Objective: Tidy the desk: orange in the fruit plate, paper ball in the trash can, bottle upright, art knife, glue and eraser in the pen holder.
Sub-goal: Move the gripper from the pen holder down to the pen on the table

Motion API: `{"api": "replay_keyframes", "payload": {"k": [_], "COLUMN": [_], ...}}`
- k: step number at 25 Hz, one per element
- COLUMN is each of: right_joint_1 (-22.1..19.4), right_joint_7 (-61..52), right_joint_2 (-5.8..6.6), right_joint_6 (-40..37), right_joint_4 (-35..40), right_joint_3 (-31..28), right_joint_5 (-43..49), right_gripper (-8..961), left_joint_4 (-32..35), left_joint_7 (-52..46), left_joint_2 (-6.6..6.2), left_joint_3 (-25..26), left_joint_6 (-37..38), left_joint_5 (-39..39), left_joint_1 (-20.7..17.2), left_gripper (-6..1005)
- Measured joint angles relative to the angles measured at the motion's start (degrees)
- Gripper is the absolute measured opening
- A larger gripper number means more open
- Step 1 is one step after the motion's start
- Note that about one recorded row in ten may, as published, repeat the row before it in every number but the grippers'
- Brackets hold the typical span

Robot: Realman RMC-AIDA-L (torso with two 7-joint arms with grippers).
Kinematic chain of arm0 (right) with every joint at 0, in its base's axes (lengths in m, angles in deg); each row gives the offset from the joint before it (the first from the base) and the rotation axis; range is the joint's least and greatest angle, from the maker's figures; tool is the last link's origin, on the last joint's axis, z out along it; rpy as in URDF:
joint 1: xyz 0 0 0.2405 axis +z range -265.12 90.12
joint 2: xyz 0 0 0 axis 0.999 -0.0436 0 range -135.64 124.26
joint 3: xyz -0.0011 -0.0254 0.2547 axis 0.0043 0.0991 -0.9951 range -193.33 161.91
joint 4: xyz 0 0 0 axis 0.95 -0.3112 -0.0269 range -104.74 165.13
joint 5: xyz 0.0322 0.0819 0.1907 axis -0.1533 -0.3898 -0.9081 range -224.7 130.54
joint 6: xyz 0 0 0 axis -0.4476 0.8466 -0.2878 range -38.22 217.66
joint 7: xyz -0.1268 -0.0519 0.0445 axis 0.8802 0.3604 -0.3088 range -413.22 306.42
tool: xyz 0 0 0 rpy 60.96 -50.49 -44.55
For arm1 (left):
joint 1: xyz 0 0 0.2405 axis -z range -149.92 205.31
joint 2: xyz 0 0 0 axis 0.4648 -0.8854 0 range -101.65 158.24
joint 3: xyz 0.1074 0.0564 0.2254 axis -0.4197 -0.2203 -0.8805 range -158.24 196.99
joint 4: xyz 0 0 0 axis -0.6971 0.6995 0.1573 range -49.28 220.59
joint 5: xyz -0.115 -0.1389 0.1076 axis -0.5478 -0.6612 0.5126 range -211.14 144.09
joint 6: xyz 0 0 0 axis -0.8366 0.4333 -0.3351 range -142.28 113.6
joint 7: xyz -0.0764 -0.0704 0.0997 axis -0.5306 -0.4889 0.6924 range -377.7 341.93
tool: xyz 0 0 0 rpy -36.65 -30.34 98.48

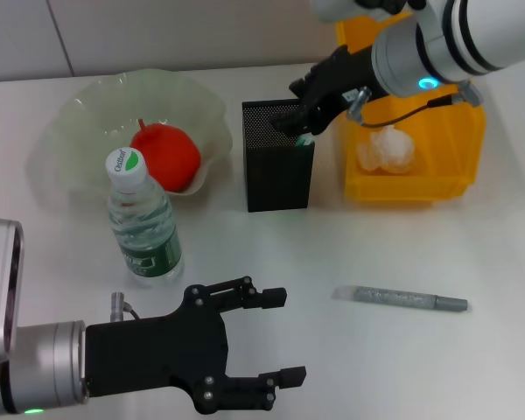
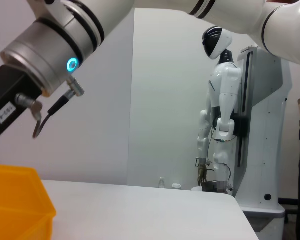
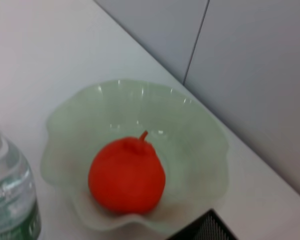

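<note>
Over the holder (image 1: 278,166), the right gripper (image 1: 303,131) pinches a small green-tipped item at the rim. At the tabletop's five o'clock lies the knife (image 1: 401,298): light, stiff, slim, best gripped mid-shaft. The left gripper (image 1: 276,337) idles, jaws wide.

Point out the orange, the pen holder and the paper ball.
orange (image 1: 166,156), head view, middle of the fruit, in the fruit plate.
pen holder (image 1: 278,171), head view, front mesh wall.
paper ball (image 1: 385,149), head view, middle of the crumpled ball, inside the yellow bin.
</note>
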Motion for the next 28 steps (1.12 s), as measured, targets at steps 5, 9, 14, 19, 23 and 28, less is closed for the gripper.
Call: {"api": "replay_keyframes", "payload": {"k": [5, 9, 14, 19, 23, 28], "right_joint_1": [-1.96, -4.81, -9.12, -15.42, -19.61, -20.53], "right_joint_7": [-3.26, -5.87, -7.31, -7.16, -3.61, 1.48], "right_joint_2": [0.07, 0.03, 0.02, 0.17, 0.14, 0.16], "right_joint_6": [6.53, 16.82, 28.45, 32.24, 31.43, 30.07], "right_joint_4": [-8.8, -18.01, -22.75, -25.03, -25.79, -22.79], "right_joint_3": [-0.81, -3.1, -4.46, -1.68, 2.67, 5.76], "right_joint_5": [-0.01, -0.03, -0.77, -0.13, 2.37, 5.17], "right_gripper": [530, 600, 619, 620, 619, 618], "left_joint_4": [-0.28, -0.58, -0.62, -0.82, -1.12, -1.15], "left_joint_7": [0.0, 0.0, 0.0, 0.0, 0.0, -0.06], "left_joint_2": [-0.02, -0.08, -0.09, -0.06, 0.0, 0.0], "left_joint_3": [0.0, 0.05, 0.09, 0.08, 0.08, 0.08], "left_joint_6": [0.0, 0.0, -0.02, -0.37, -0.41, -0.35], "left_joint_5": [-0.01, -0.01, 0.0, 0.0, 0.0, 0.0], "left_joint_1": [-0.07, -0.08, -0.31, -0.33, -0.21, -0.18], "left_gripper": [801, 800, 800, 800, 800, 800]}}
